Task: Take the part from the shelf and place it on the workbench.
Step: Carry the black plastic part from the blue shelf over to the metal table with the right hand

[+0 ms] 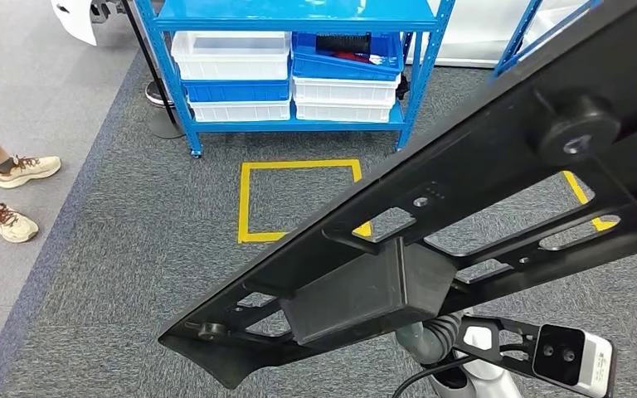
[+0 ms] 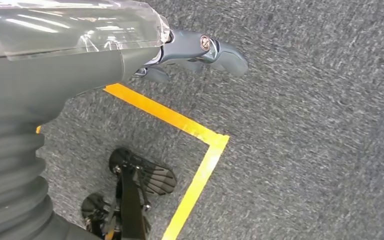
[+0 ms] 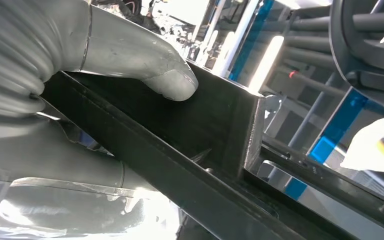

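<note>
R hand point(image 3: 80, 65) fingers clamped on black part point(image 1: 464, 191); L hand point(image 2: 195, 52) fingers curled, nothing held.

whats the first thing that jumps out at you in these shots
A long black part with cut-out slots runs slantwise across the head view, close to the camera, and the right hand grips it, thumb pressed on its boxy block. Behind it, a blue shelf holds white and blue bins, with a yellow tape square on the grey carpet in front.
</note>
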Available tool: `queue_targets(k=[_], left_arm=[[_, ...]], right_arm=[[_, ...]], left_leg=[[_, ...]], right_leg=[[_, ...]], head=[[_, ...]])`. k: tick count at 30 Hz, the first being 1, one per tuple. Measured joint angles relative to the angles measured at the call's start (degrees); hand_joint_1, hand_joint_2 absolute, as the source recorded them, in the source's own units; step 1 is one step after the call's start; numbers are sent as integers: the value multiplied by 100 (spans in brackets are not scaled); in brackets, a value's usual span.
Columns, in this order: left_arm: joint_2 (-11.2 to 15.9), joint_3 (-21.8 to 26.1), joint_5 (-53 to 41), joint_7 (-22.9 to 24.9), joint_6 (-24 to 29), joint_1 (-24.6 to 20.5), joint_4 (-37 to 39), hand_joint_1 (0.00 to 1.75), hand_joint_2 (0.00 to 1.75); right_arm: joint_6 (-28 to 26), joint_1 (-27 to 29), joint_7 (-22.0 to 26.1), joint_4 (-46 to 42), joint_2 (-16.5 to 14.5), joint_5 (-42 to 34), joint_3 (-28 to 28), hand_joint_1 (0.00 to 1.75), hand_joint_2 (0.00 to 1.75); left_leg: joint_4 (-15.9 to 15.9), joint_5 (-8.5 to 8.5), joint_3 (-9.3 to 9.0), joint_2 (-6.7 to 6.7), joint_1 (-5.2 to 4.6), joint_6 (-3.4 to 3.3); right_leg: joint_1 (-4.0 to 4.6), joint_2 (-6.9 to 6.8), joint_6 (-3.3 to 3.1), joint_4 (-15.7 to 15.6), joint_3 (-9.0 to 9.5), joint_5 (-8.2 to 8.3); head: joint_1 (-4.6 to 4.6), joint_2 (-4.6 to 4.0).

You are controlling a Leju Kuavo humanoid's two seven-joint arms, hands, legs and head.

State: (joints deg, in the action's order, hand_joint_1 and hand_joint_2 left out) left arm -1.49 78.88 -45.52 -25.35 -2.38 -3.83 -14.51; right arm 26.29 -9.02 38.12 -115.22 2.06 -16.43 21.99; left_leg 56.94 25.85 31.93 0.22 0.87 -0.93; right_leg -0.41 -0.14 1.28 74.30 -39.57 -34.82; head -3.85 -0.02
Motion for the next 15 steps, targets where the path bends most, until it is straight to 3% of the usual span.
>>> queue_targets(k=[1, 3, 5, 8, 10, 13, 14, 15], left_arm=[[-1, 0, -2, 4, -3, 2, 0, 0, 175], [-2, 0, -6, 11, -13, -2, 0, 0, 175], [-2, 0, -16, 13, -22, -12, 0, 0, 175], [-3, 0, -56, 11, -47, -19, 0, 0, 175], [-4, -1, -83, 11, -69, -23, 0, 0, 175], [-3, -1, -95, 12, -85, -23, 1, 0, 175], [-3, -1, -96, 13, -87, -21, 1, 0, 175], [-4, -1, -96, 13, -87, -19, 1, 0, 175]], right_arm=[[27, 36, 13, -15, -9, 35, -30, 175, 175], [76, 87, 53, -60, -31, 106, -84, 175, 175], [97, 124, 96, -113, -52, 174, -138, 175, 175], [101, 201, 150, -167, -64, 257, -207, 175, 175], [105, 226, 169, -183, -65, 281, -229, 175, 175], [116, 256, 173, -185, -66, 281, -243, 175, 175], [120, 269, 172, -185, -65, 282, -246, 175, 175], [124, 279, 173, -185, -66, 282, -249, 175, 175]], left_leg=[[9, -7, 9, -2, 0, 7], [30, -11, 15, -5, -7, 34], [53, -22, 40, -6, -24, 91], [59, -44, 76, -7, -23, 193], [273, 123, 174, -11, -13, 251], [1319, 680, 616, -13, -5, 307], [1608, 772, 731, -13, -4, 319], [1700, 755, 754, -13, -4, 323]], right_leg=[[-11, 0, -1, -221, 138, 150], [-18, -1, -26, -1056, 604, 508], [3, 6, -66, -1600, 864, 663], [18, 14, -145, -1681, 847, 697], [-4, 5, -220, -1731, 844, 747], [4, -9, -272, -1744, 811, 782], [10, -11, -276, -1735, 798, 785], [14, -11, -277, -1723, 789, 786]], head=[[0, 0], [0, 0], [-1, 0], [-2, 0], [-2, 0], [-2, 0], [-2, 0], [-2, 0]])
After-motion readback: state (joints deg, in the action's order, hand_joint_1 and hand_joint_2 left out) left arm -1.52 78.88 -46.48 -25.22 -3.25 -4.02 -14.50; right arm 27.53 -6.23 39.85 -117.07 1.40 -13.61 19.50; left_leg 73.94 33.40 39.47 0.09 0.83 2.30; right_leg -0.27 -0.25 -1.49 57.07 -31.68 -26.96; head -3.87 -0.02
